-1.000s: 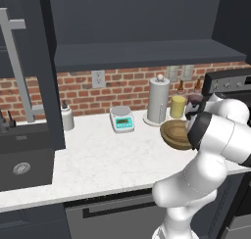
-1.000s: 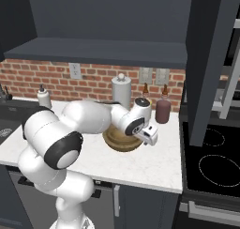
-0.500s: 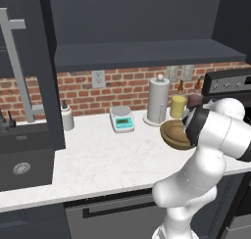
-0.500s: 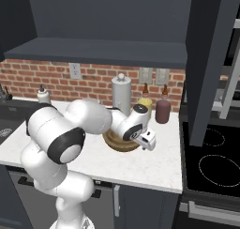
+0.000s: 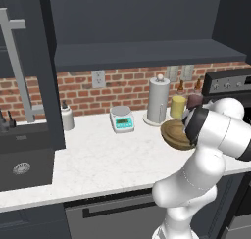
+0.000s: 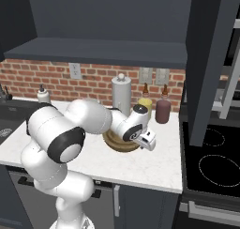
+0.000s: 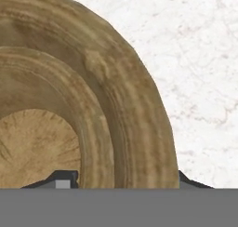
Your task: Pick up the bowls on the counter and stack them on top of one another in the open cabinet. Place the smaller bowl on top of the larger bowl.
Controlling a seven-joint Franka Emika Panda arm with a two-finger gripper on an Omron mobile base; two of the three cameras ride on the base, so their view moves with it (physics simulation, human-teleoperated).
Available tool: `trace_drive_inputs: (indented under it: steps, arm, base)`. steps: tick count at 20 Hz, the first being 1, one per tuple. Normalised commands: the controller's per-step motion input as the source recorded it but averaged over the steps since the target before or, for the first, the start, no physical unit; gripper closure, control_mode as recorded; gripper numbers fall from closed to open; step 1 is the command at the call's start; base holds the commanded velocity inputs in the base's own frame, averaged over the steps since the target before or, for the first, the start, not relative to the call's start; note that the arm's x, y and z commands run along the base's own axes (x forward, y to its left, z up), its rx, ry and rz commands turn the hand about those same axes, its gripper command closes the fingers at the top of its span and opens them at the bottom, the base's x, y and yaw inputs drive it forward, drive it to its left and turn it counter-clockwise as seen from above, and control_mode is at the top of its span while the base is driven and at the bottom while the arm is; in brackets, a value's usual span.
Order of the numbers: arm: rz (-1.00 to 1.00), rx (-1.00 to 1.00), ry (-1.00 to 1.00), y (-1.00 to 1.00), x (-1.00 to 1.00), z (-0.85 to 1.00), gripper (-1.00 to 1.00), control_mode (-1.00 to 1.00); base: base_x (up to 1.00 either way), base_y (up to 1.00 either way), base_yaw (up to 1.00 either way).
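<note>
A wide round brown wooden bowl (image 5: 172, 133) with a tan rim sits on the white marble counter (image 5: 98, 159) in front of the paper towel holder. By its width I take it for the larger bowl (image 6: 115, 142). My gripper (image 6: 143, 140) is down at the bowl's right edge. In the hand view its wall (image 7: 139, 110) lies between my gripper's (image 7: 128, 179) two tips, one inside and one outside, both against the wood. The smaller bowl sits inside the larger one. Above the counter, the dark cabinet (image 5: 147, 54) stands open, with its shelf board (image 6: 103, 52) bare.
Behind the bowl stand a paper towel holder (image 5: 158, 100), a yellow jar (image 5: 178, 106) and a dark red jar (image 6: 162, 111). A small scale (image 5: 122, 119) and a soap bottle (image 5: 67, 118) sit further left, by the sink (image 5: 22, 159). A stove (image 6: 211, 157) adjoins the counter's right end.
The hand has settled lower at the bowl's edge and the jaws have closed from wide open onto the bowl's wall. The bowl has not moved.
</note>
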Motion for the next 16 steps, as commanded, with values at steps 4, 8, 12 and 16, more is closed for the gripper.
trace_drive_inputs:
  steps: [4,8,12,16]
  arm:
    - [0.0,0.0,0.0,0.0,0.0,0.0,1.0,-1.0]
    - [0.0,0.0,-0.01,0.0,-0.06,0.03,1.0,-1.0]
    - [0.0,0.0,-0.17,0.0,-0.6,0.63,1.0,-1.0]
    - [-0.02,0.01,-0.27,0.0,-0.86,0.98,1.0,-1.0]
  base:
    - [0.0,0.0,0.0]
    - [0.0,0.0,0.0]
    - [0.0,0.0,0.0]
    - [0.0,0.0,0.0]
